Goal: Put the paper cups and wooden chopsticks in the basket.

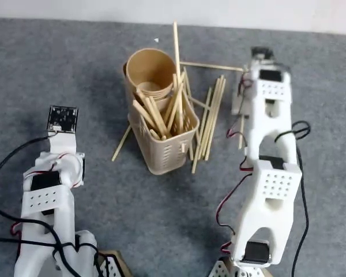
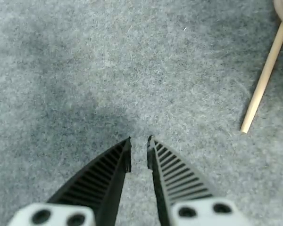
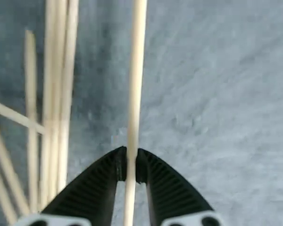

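Observation:
A cream slotted basket stands mid-carpet, holding stacked paper cups and several wooden chopsticks. Right of it lie several loose chopsticks. My right gripper is shut on one chopstick. In the high view that chopstick runs front to back right of the basket, under the right gripper. My left gripper hangs over bare carpet left of the basket, fingers nearly together with nothing between them. In the high view the left gripper sits well clear of the basket.
A single chopstick lies on the carpet by the basket's left side, also seen from the left wrist as a chopstick off to one side. Grey carpet spreads around. Cables trail beside both arm bases.

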